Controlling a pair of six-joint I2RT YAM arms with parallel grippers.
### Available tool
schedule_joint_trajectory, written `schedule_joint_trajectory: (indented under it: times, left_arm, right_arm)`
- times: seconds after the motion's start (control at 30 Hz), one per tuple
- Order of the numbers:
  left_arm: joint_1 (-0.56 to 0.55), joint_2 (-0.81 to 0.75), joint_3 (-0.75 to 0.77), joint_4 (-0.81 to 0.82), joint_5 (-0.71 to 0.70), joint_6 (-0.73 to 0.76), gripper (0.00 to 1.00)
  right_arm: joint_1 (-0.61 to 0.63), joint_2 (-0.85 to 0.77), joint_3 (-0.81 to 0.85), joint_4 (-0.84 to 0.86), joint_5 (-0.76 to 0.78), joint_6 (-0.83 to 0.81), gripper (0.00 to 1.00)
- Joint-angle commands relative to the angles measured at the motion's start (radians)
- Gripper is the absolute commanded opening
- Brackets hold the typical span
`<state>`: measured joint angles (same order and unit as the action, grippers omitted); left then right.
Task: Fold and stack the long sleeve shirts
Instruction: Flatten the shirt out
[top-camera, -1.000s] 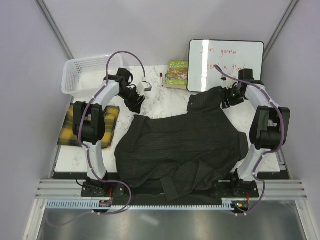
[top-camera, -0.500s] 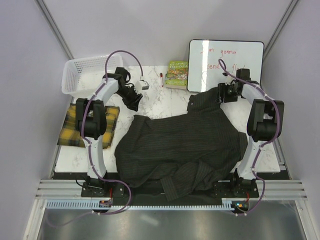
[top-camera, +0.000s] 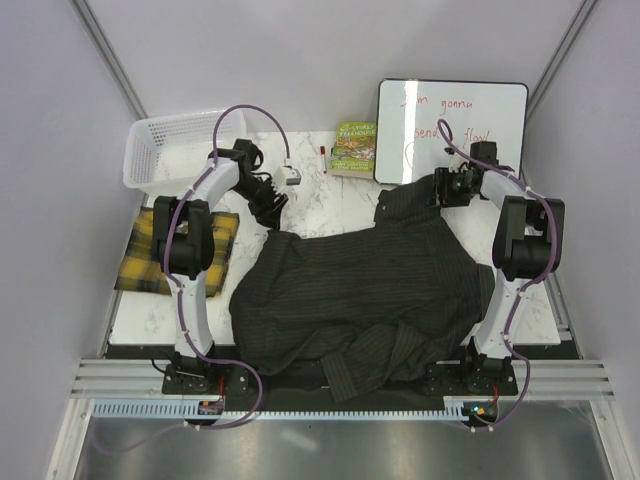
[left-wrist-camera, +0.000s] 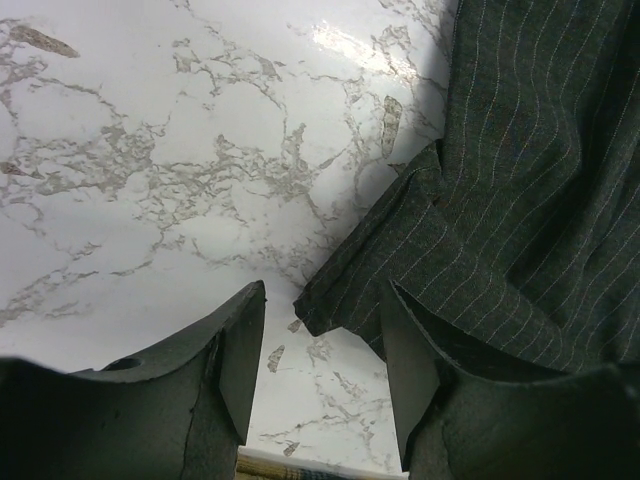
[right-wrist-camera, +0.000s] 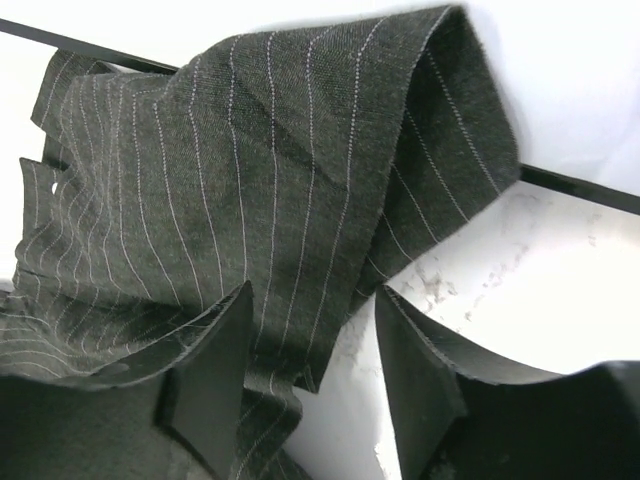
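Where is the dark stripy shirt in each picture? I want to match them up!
Top external: the dark charcoal pinstriped cloth shirt lies spread across the middle of the picture.
Left wrist: the shirt fills the right side, with one corner reaching bottom centre.
Right wrist: the shirt covers the upper left and centre.
Shared landmark: the white marbled tabletop shows in all three views.

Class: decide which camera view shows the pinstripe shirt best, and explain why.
The top view: nearly the whole pinstripe shirt shows, spread on the table. The left wrist view shows only one corner of it; the right wrist view shows only a folded end.
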<state>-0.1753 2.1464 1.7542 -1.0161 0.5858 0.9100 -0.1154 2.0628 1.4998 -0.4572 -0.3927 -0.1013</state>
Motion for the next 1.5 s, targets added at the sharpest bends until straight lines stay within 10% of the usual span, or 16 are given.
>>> schedule_joint_trajectory:
  times: [0.0,0.27,0.5,0.7,1.17,1.47]
  left_arm:
    - [-0.004,0.009,0.004,-0.018,0.042,0.038,0.57]
    - [-0.003,-0.002,-0.028,-0.018,0.046,0.064,0.56]
    - [-0.006,-0.006,-0.088,-0.007,-0.012,0.108,0.51]
    - [0.026,-0.104,-0.140,0.017,0.023,0.076,0.02]
    - [0.071,-0.502,-0.570,0.468,-0.302,-0.029,0.02]
    - [0.068,-0.516,-0.573,0.749,-0.429,-0.194,0.40]
  right_arm:
    - [-0.004,0.033,0.025,0.038,-0.072,0.043,0.55]
    - [-0.012,0.011,0.025,0.037,-0.149,0.048,0.01]
    - [-0.021,-0.144,0.030,0.026,-0.186,0.000,0.00]
    - [-0.029,-0.243,0.027,-0.063,-0.173,-0.092,0.00]
    - [-0.095,-0.328,-0.012,-0.138,-0.166,-0.212,0.00]
    - [-0.075,-0.250,0.034,-0.106,-0.159,-0.181,0.00]
